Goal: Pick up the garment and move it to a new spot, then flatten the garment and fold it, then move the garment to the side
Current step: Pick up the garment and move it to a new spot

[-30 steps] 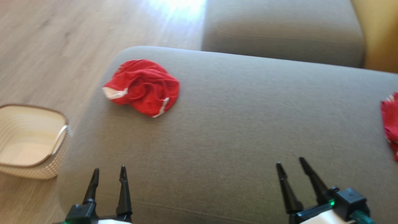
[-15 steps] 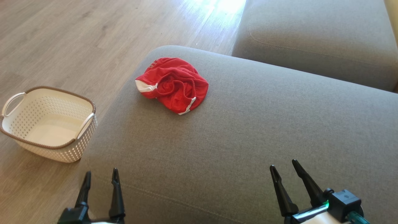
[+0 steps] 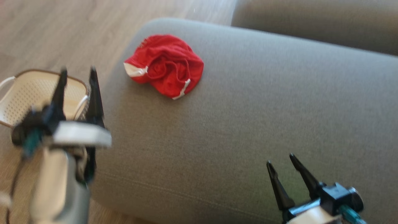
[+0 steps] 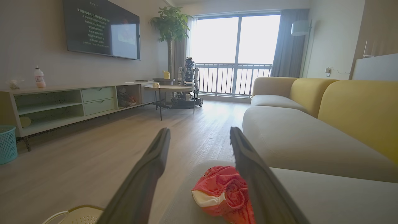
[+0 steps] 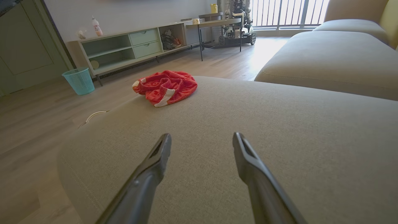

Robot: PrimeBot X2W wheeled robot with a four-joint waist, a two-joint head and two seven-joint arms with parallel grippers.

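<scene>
Fingers [image 3: 93, 93] of left gripper [image 3: 77, 71] and right gripper [image 3: 279, 158] gape empty; the left should reach the garment [image 3: 164, 65], eleven o'clock on the sofa [image 3: 248, 109], and pinch a thick fold.

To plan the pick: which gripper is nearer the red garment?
The left gripper; the garment lies just past its fingers, while the right gripper is farther back.

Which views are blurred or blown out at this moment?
Head view: motion-smeared, worst on the left pincer and the basket, the red garment soft. Left wrist view: sharp, though the window is blown out white. Right wrist view: sharp, evenly lit.
</scene>
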